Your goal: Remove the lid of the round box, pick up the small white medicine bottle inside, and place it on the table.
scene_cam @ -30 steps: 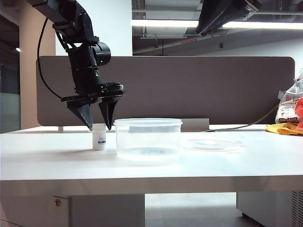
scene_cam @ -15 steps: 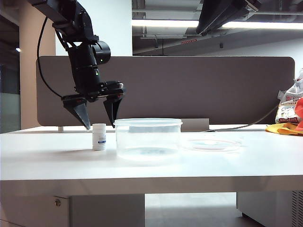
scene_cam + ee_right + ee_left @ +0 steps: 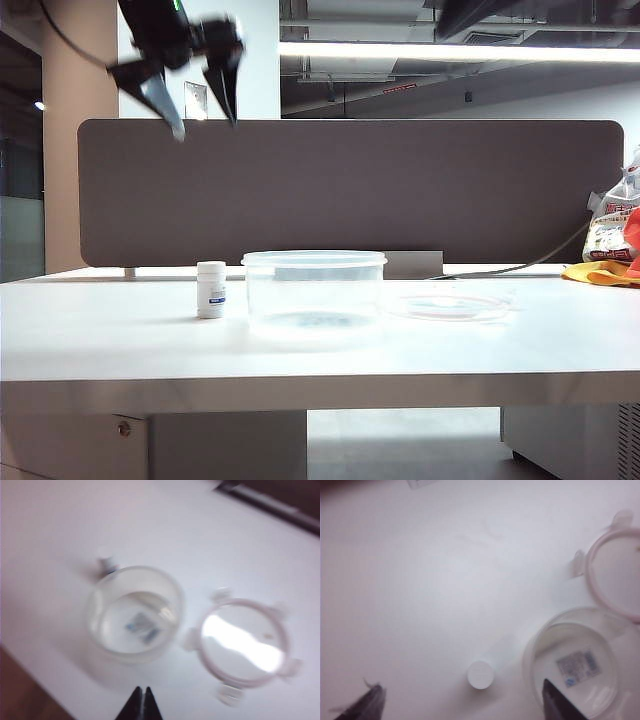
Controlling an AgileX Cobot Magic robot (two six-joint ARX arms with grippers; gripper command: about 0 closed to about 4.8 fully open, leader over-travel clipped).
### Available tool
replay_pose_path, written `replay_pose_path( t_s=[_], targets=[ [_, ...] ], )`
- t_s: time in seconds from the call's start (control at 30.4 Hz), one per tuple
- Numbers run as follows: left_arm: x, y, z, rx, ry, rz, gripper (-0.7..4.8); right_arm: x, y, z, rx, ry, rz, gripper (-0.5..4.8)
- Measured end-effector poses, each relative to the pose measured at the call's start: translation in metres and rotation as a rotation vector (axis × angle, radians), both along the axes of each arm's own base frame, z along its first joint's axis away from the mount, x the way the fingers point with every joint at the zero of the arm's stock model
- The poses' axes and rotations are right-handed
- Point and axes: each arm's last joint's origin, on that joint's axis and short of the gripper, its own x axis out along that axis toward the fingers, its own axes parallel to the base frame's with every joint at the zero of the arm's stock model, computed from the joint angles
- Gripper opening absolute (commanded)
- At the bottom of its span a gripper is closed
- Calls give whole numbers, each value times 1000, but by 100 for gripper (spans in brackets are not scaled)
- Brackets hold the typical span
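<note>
The small white medicine bottle (image 3: 211, 289) stands upright on the table (image 3: 320, 360), just left of the round box (image 3: 313, 292). The lid (image 3: 446, 303) lies flat on the table to the right of the box. My left gripper (image 3: 200, 112) hangs open high above the bottle, empty. From the left wrist I see the bottle's cap (image 3: 481, 674) between the wide-apart fingertips (image 3: 370, 705), beside the round box (image 3: 575, 665) and the lid (image 3: 615, 575). My right gripper (image 3: 142, 692) is shut and empty, high over the round box (image 3: 134, 614) and the lid (image 3: 244, 642); the bottle (image 3: 106, 564) peeks out behind the box.
A dark grey divider panel (image 3: 350, 190) runs along the table's back. A plastic bag (image 3: 612, 228) and an orange-yellow cloth (image 3: 600, 272) lie at the far right, with a cable (image 3: 520, 266) leading toward them. The right arm's dark body (image 3: 480, 15) shows at the upper edge.
My left gripper opened wider around the bottle, left it standing on the table, and rose high above it. The right arm lifted further out of the exterior view.
</note>
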Motion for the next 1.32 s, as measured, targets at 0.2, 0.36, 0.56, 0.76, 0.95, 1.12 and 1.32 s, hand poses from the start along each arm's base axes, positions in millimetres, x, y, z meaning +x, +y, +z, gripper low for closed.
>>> replay_pose_path(
  t_s=[0.2,0.36,0.56,0.76,0.95,1.12,1.32],
  targets=[
    [-35,11,40,-22,-75,2,402,-25,-53,-9,61,-36,-175,-1],
    [-62,18,61,-64,-102,-31,394,-56,-83,-38,110,-18,-269,-1],
    [-100,29,62,-78,-134,-36,394,-82,-100,-82,110,23,-351,-1],
    [-143,41,36,-99,-142,-24,393,-92,-104,-116,99,100,-380,0],
    [-207,59,-21,-167,-200,-16,332,-97,-103,-139,102,197,-368,0],
    [-252,72,-76,-218,-276,5,331,-98,-102,-144,122,224,-340,0],
    [-282,81,-99,-265,-379,17,331,-98,-102,-143,126,217,-335,0]
  ],
)
